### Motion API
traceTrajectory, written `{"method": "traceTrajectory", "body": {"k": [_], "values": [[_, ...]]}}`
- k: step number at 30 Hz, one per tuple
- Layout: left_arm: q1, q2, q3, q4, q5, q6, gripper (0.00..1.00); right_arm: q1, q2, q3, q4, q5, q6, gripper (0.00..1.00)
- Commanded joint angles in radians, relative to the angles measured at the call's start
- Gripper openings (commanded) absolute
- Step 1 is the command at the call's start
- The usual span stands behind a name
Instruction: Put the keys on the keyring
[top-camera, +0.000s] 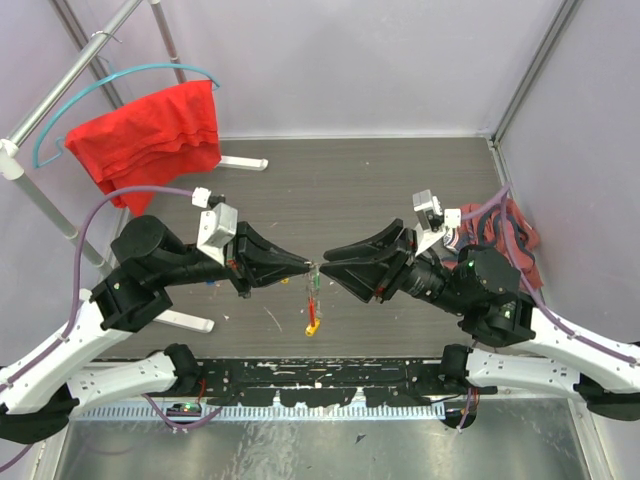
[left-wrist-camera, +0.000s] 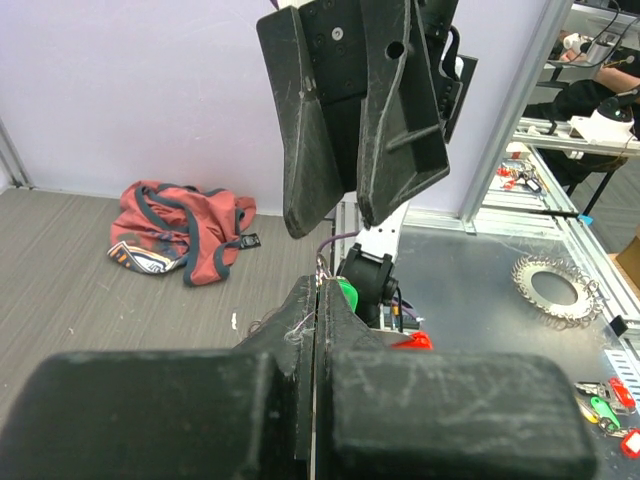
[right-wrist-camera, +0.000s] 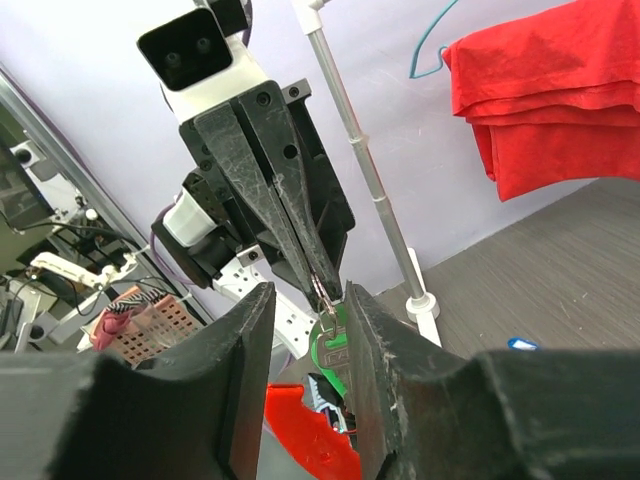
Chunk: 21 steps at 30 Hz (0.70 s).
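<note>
My left gripper (top-camera: 308, 266) (left-wrist-camera: 320, 283) is shut on the thin metal loop of the keyring (right-wrist-camera: 323, 287), held in the air over the table's middle. From the loop hang a green-tagged key (right-wrist-camera: 336, 345) (top-camera: 313, 286), the red bar (top-camera: 312, 312) and a yellow tag (top-camera: 311, 328). My right gripper (top-camera: 325, 268) (right-wrist-camera: 308, 292) faces the left one tip to tip and stands open. The green key hangs just beyond its fingertips, nearer the right finger (right-wrist-camera: 375, 340). A blue-tagged key (right-wrist-camera: 522, 345) lies on the table.
A red cloth (top-camera: 150, 135) hangs on a hanger from the rack at the back left. The rack's white foot (top-camera: 240, 162) rests on the table. A crumpled red-and-blue cloth (top-camera: 510, 235) (left-wrist-camera: 185, 225) lies at the right. More tagged keys (left-wrist-camera: 603, 408) lie on the metal shelf.
</note>
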<state>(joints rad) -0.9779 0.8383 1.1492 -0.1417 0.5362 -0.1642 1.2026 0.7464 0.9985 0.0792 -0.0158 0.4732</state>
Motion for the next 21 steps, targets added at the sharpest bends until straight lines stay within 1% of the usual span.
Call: {"method": "traceTrajectory", "body": {"k": [1,7,10,12,14,17,21], "values": [[-0.003,-0.017,0.006,0.062,-0.003,-0.011,0.0,0.004,0.018,0.019,0.044,-0.028,0.009,0.39],[-0.003,-0.019,0.007,0.068,-0.002,-0.017,0.0,0.005,0.046,0.035,0.022,-0.086,-0.004,0.37],[-0.004,-0.02,0.006,0.068,-0.002,-0.019,0.0,0.004,0.049,0.032,0.031,-0.099,-0.004,0.29],[-0.003,-0.021,0.007,0.067,-0.005,-0.02,0.0,0.005,0.043,0.03,0.035,-0.099,-0.005,0.27],[-0.003,-0.023,0.006,0.064,-0.007,-0.018,0.0,0.004,0.037,0.028,0.034,-0.098,-0.008,0.29],[-0.004,-0.026,0.005,0.061,-0.008,-0.017,0.0,0.005,0.019,0.016,0.041,-0.09,-0.009,0.39],[-0.002,-0.029,0.006,0.059,-0.011,-0.015,0.0,0.005,0.001,0.005,0.046,-0.072,-0.006,0.4]]}}
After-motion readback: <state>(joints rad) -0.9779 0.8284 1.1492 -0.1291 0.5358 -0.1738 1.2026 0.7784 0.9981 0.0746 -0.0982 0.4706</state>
